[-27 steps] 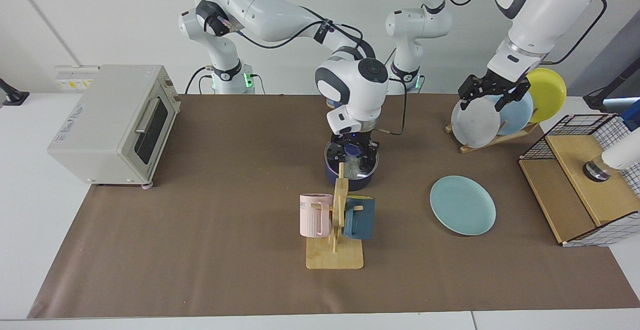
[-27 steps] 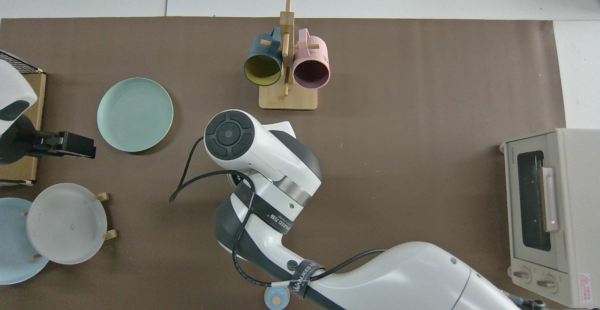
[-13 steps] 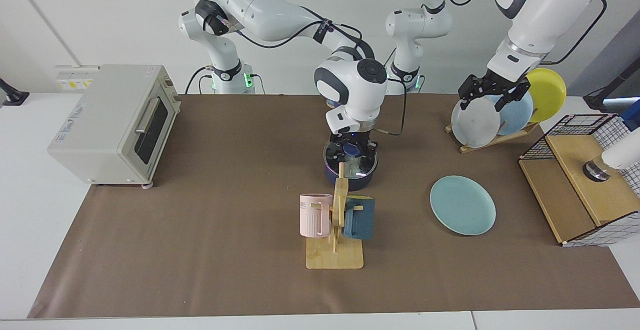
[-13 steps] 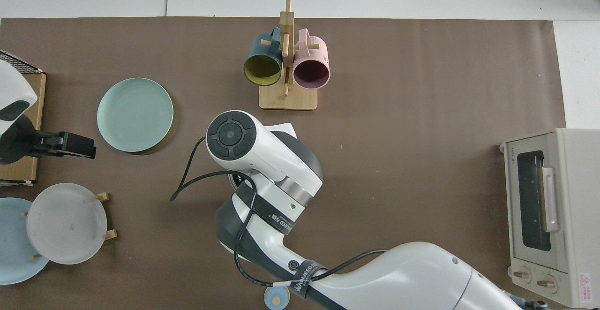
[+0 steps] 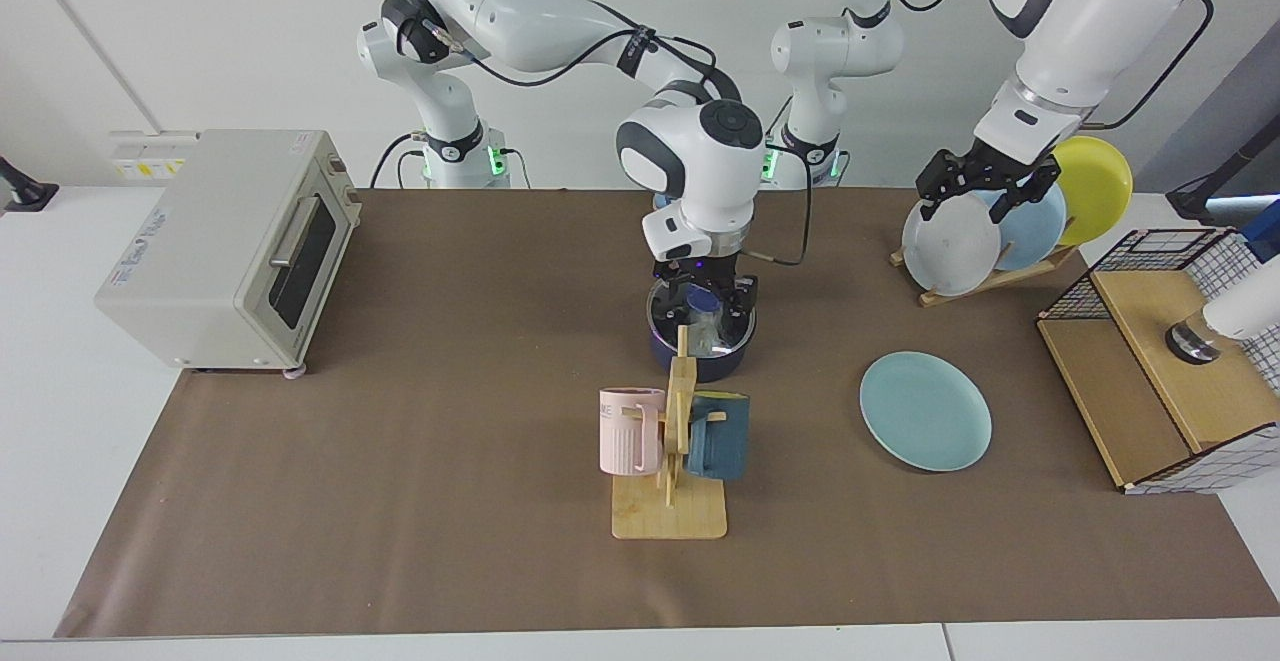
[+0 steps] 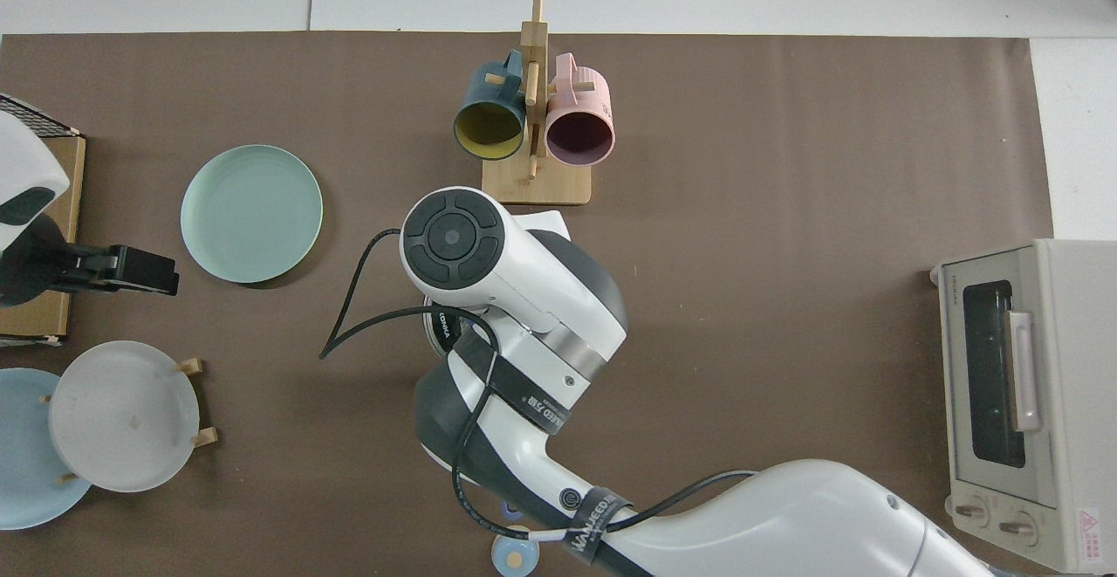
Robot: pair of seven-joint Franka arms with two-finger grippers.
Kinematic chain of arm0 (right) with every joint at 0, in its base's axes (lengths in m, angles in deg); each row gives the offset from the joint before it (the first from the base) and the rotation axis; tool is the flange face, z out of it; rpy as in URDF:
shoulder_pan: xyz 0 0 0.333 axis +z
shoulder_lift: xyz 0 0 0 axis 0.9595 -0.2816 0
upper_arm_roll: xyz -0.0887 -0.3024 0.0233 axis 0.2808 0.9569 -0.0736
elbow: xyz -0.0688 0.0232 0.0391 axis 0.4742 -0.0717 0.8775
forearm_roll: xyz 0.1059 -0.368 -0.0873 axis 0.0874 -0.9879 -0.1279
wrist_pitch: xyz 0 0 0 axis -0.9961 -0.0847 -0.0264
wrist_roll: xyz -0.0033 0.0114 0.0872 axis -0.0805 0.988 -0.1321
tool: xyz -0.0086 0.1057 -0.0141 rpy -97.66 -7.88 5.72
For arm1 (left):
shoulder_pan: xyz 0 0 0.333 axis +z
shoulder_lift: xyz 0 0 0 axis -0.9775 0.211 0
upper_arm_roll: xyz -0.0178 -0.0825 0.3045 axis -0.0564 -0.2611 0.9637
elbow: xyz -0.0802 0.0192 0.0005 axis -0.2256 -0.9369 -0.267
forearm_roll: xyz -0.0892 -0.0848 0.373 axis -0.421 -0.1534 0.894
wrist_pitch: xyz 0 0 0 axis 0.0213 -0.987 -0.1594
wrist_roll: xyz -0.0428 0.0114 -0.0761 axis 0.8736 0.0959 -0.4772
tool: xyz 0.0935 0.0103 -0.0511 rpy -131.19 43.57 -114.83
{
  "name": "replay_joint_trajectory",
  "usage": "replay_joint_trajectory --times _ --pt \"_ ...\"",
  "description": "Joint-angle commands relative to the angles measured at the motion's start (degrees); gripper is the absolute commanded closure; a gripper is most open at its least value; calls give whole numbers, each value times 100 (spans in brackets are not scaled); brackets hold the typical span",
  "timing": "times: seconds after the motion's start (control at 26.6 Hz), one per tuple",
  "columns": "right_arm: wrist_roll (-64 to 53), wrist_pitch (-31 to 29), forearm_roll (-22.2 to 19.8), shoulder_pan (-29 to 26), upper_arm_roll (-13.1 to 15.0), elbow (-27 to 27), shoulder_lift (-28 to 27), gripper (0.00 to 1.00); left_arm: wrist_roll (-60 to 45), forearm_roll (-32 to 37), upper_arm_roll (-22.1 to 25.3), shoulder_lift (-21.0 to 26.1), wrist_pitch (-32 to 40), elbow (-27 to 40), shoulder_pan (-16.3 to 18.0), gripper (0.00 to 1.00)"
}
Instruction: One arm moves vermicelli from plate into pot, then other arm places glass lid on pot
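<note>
Nearest, a wooden mug stand [image 5: 668,501] with a pink mug [image 5: 629,430] and a dark teal mug [image 5: 718,436]. Beside it on the brown mat [image 5: 400,501], the plate [image 5: 925,410], bare, flat. Just behind the stand, the pot [image 5: 700,356], glass lid [image 5: 712,333] seated on it, vermicelli [image 5: 706,341] faintly pale under the glass. Right gripper [image 5: 703,299] straight above, fingers apart either side of the blue knob, not clamped on it; hidden under the wrist from the top. Farther back, left gripper [image 5: 985,181] waiting over a plate rack [image 5: 985,276], fingers spread, holding nothing. Toaster oven [image 5: 225,246] at the mat's side edge; white wall behind.
</note>
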Motion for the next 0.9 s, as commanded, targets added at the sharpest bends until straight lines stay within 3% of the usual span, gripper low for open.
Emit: replay_joint_trajectory --times 0.0,0.19,0.3,0.53,0.86 --pt "-55 9 77 -117 -64 -96 494 0 36 117 37 -81 -1 43 -67 0" --pt "-177 52 112 -187 -38 -122 908 0 36 117 37 -81 -1 43 -67 0" --pt "-851 175 138 -398 -29 -218 1162 0 36 117 37 -81 -1 35 -76 0" --pt "-2073 369 920 -1004 32 -630 1689 0 36 117 37 -81 -1 35 -67 0" --pt "-4464 720 1588 -988 1472 -1914 2938 0 36 117 37 -81 -1 34 -67 0"
